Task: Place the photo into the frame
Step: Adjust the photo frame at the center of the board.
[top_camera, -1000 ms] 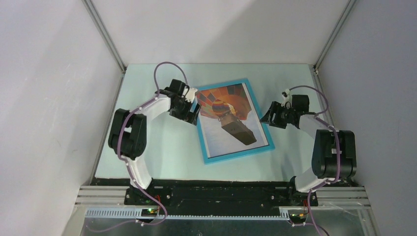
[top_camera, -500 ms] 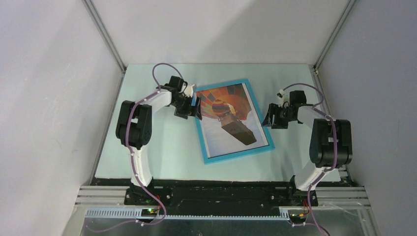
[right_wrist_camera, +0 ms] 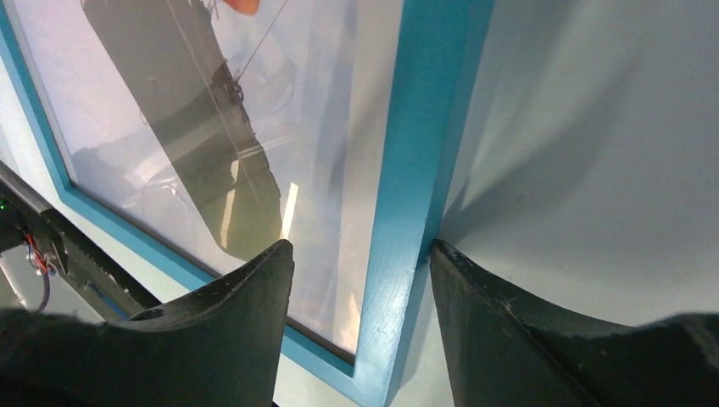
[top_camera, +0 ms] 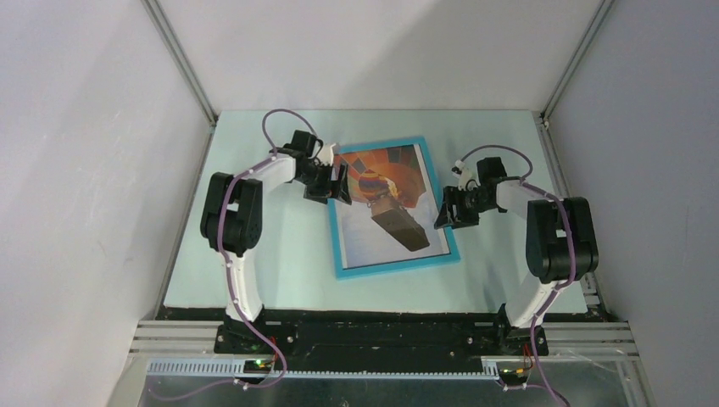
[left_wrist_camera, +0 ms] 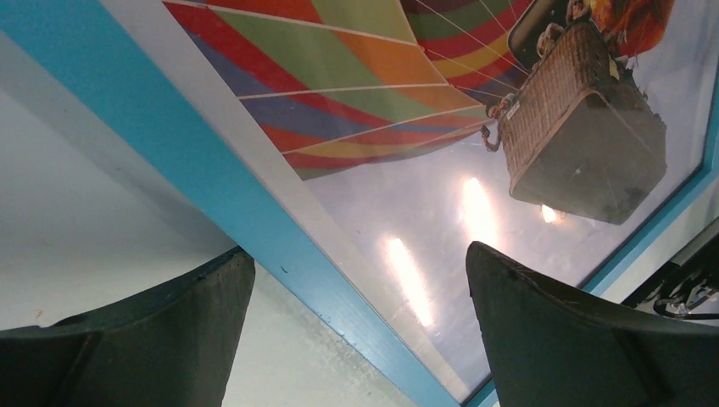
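Frame (top_camera: 394, 266) rails between left fingers (left_wrist_camera: 153, 331), right fingers (right_wrist_camera: 212, 331)

Blue frame (top_camera: 397, 266) w/ photo (top_camera: 387, 209) flat on table (top_camera: 288, 271), L claw (top_camera: 341, 185) & R claw (top_camera: 443, 212) at opposite edges

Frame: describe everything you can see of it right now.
The frame is a thin rectangle with bright blue painted rails, lying flat and face up, slightly skewed, on the pale table. The balloon photo shows inside it behind a glossy, reflective pane. The left tool straddles its left rail, the right tool its right rail, both open; contact unclear.
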Robot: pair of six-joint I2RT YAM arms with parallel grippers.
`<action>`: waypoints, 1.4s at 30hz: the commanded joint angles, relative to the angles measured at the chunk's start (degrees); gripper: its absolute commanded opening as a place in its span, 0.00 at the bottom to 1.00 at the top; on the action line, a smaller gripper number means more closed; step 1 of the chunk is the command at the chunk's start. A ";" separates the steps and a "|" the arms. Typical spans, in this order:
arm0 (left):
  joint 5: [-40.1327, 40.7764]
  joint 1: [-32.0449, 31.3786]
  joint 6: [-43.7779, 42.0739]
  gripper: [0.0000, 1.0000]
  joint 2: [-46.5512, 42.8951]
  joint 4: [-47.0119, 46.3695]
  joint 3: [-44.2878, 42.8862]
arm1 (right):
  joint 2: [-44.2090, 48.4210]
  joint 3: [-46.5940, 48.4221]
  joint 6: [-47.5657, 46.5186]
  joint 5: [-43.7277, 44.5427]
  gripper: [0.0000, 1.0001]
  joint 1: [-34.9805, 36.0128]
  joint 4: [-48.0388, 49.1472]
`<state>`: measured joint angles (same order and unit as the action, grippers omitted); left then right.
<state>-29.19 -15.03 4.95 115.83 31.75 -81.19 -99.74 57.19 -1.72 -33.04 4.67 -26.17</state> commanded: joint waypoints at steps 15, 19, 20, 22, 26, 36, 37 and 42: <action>8.13 -0.18 -4.78 1.00 -1.17 -0.23 -2.33 | -0.37 0.65 -5.08 -12.89 0.64 3.41 -4.03; 9.36 -0.20 -4.86 1.00 -1.44 -0.22 -2.32 | 0.12 0.66 -5.24 -12.69 0.64 3.10 -4.21; 9.88 -0.19 -4.86 1.00 -1.51 -0.20 -2.40 | 0.26 0.69 -5.28 -12.68 0.65 3.08 -4.16; 11.31 -0.23 -4.86 1.00 -1.94 -0.24 -2.42 | 0.70 0.65 -5.33 -12.56 0.66 2.87 -4.18; 17.38 -0.06 -4.86 1.00 -3.73 -0.37 -2.19 | 2.98 0.39 -4.65 -9.65 0.72 0.79 -3.57; 26.49 2.38 -4.58 1.00 -10.42 -3.01 0.73 | 12.56 -2.15 -0.83 -6.16 0.97 -11.60 0.93; 26.74 2.73 -4.46 1.00 -11.76 -3.64 1.35 | 13.92 -2.23 -0.59 -5.94 0.99 -13.06 1.23; 28.12 7.00 -2.65 1.00 -16.75 -6.29 3.58 | 18.98 -2.28 -0.11 -2.28 0.99 -16.39 2.84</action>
<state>-4.38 -11.51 1.52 105.32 29.63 -78.91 -85.21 55.09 -2.63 -38.00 -10.26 -26.17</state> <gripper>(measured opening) 0.996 0.993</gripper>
